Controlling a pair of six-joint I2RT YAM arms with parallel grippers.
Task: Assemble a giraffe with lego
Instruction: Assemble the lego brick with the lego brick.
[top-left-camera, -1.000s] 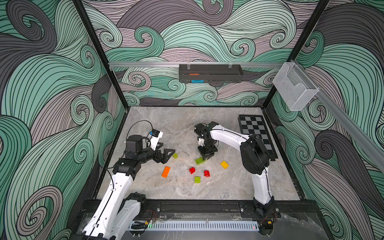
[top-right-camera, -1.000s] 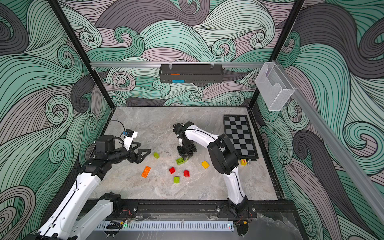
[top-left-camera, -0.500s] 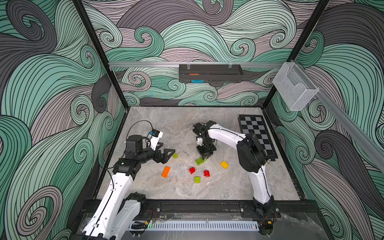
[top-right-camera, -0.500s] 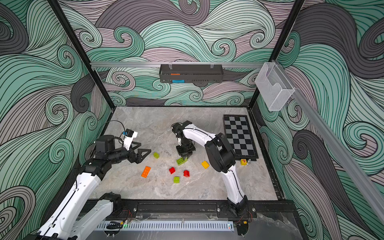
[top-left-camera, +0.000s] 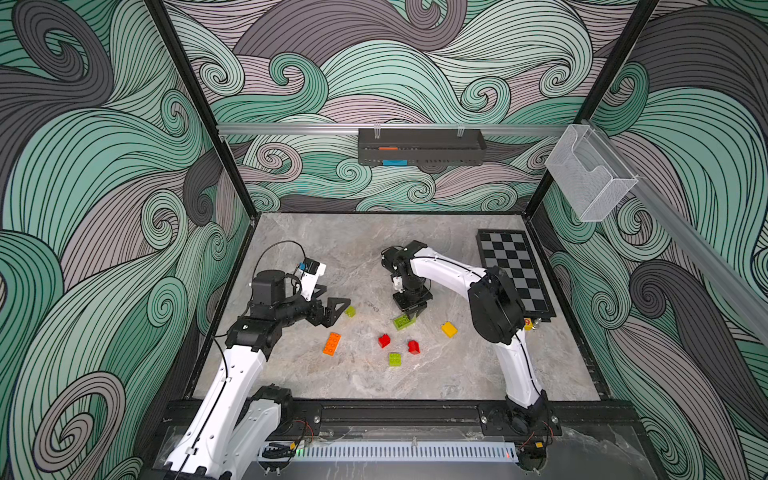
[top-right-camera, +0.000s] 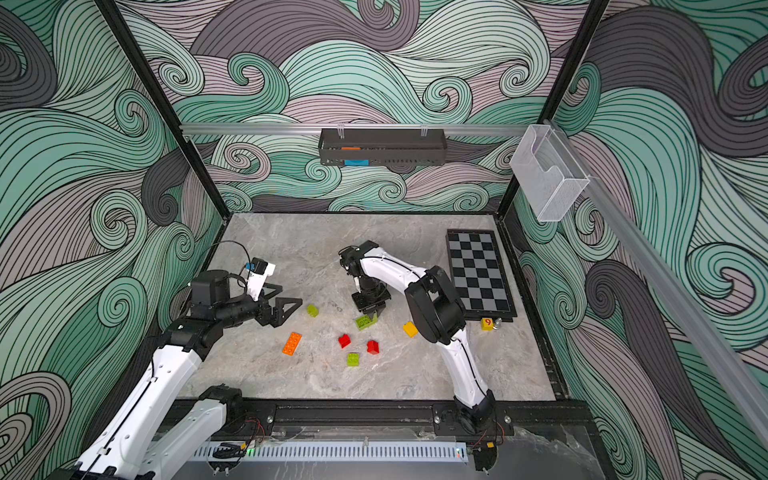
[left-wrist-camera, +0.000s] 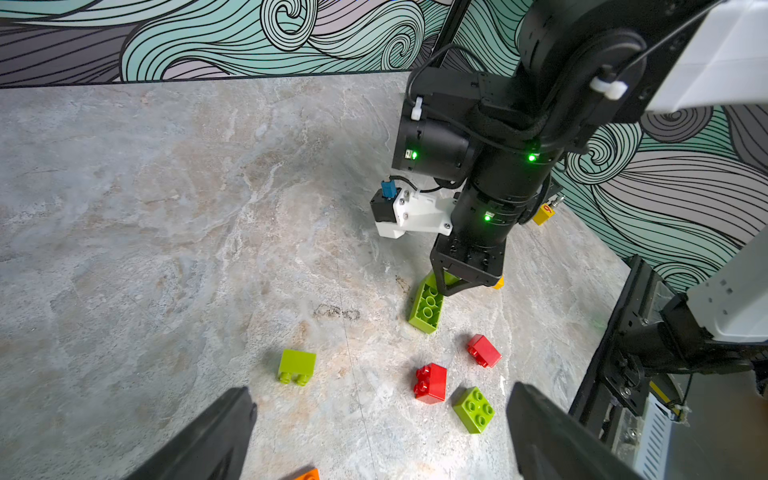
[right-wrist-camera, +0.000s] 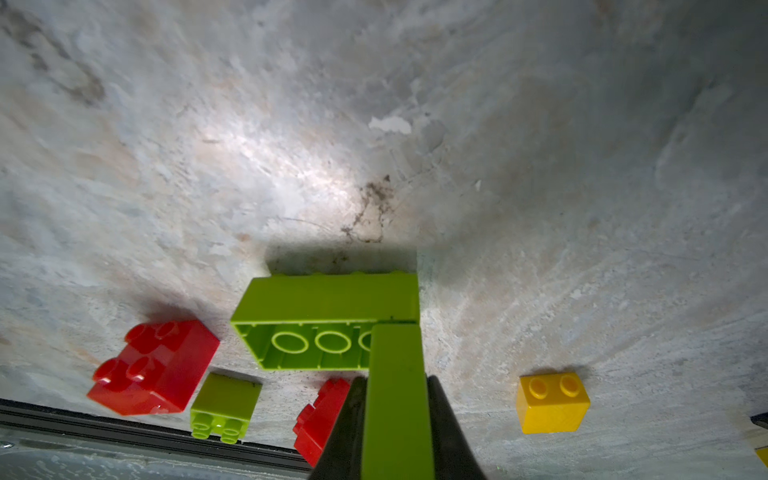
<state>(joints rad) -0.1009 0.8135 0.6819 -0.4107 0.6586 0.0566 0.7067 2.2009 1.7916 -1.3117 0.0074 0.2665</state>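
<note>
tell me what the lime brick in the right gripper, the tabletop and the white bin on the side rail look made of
Lime brick, clamped in the right gripper: moulded plastic, smooth, faint sheen, crisp edges.
Tabletop: looks like grey veined stone, or a laminate printed so; matte with soft glare.
White bin: likely metal mesh; see-through, bright edges.

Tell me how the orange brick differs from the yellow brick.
The orange brick is long, with two rows of studs; the yellow brick is short and blocky, with two studs showing. The orange brick lies nearer the open left pincer; the yellow brick lies beside the right arm. The orange one rests studs up on the table, the yellow one on its side, both loose, held by neither pincer.
</note>
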